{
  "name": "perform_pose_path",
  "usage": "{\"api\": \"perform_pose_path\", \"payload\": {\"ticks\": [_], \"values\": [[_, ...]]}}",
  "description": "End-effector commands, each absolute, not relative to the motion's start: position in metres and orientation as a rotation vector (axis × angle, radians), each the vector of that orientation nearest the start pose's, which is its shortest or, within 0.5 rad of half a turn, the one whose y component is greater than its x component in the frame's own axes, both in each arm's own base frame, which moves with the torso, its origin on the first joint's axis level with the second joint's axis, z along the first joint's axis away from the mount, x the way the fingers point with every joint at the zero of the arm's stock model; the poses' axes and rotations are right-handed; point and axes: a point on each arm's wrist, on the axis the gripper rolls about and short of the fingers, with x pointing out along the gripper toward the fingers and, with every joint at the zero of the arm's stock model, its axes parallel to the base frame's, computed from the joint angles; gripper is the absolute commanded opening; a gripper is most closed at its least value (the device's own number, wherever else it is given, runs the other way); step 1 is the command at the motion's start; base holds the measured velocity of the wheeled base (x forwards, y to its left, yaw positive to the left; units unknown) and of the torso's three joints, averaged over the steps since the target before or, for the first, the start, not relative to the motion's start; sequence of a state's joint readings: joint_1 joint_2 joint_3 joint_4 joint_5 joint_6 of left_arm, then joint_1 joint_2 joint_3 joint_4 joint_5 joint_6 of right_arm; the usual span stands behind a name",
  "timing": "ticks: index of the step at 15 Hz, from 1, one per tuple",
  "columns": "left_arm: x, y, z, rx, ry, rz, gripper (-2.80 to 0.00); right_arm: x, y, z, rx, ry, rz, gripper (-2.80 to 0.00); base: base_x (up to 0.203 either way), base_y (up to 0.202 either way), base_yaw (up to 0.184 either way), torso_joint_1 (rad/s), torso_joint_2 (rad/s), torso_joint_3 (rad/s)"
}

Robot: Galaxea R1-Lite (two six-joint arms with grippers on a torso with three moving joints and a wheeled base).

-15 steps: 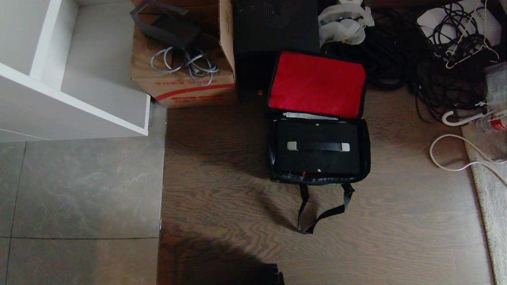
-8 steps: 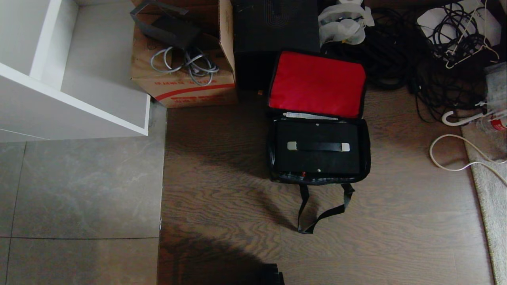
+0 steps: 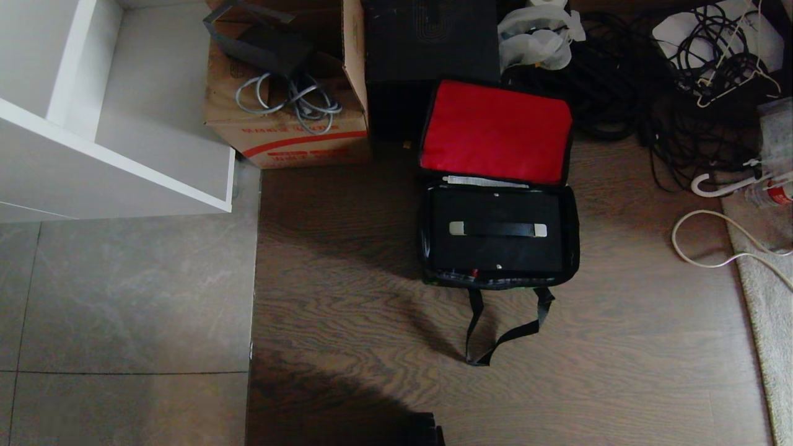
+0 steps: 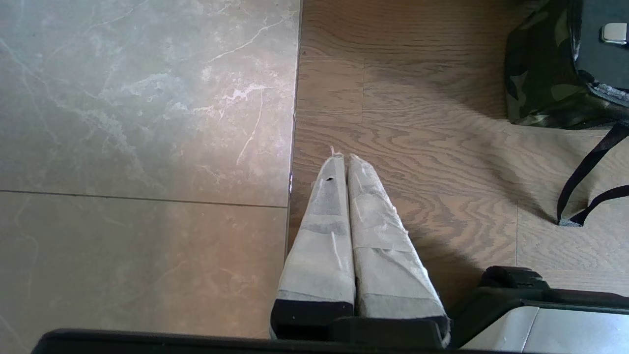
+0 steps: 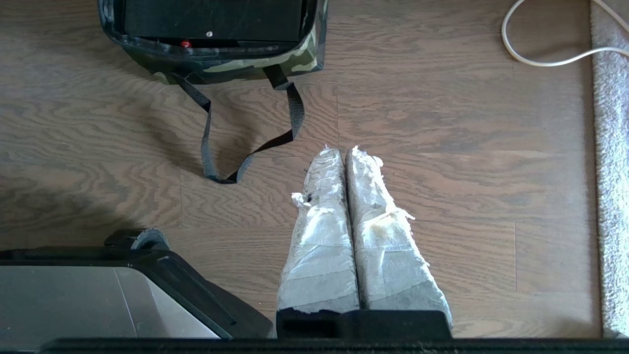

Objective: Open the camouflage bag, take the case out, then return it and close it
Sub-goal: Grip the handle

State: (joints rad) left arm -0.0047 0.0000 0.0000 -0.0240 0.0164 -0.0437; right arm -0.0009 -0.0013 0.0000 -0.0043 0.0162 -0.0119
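Note:
The camouflage bag (image 3: pixel 573 235) stands open on the wood floor, its red-lined lid (image 3: pixel 495 131) folded back. Inside it lies the black case (image 3: pixel 495 251), with a black handle with silver ends (image 3: pixel 497 229) on top. The bag's black strap (image 3: pixel 495 337) loops onto the floor in front. Neither arm shows in the head view. My left gripper (image 4: pixel 342 156) is shut and empty above the floor, well short of the bag's camouflage corner (image 4: pixel 535 83). My right gripper (image 5: pixel 342 149) is also shut and empty, hanging near the strap (image 5: pixel 245 147) and short of the bag (image 5: pixel 275 63).
A cardboard box with a red stripe (image 3: pixel 291 133) and a tall black box (image 3: pixel 430 56) stand behind the bag. Tangled black cables (image 3: pixel 650 80) and a white cord (image 3: pixel 712 248) lie at the right by a rug (image 3: pixel 765 297). A white shelf unit (image 3: pixel 118 118) is at the left.

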Motion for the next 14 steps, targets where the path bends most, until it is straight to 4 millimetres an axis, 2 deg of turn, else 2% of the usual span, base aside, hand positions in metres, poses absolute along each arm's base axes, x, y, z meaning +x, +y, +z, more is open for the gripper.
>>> {"api": "perform_pose_path", "payload": {"ticks": [1,14], "values": [[-0.0222,0.0005,0.0756,-0.045,-0.016,0.011,-2.8,-0.0228,0.0004,0.0759,-0.013,-0.005,0.016,-2.8,0.0,0.0,0.0,0.0,0.0,0.0],[-0.0222,0.0005,0.0755,-0.045,-0.016,0.012,-2.8,-0.0227,0.0004,0.0757,-0.012,-0.004,0.016,-2.8,0.0,0.0,0.0,0.0,0.0,0.0]]}}
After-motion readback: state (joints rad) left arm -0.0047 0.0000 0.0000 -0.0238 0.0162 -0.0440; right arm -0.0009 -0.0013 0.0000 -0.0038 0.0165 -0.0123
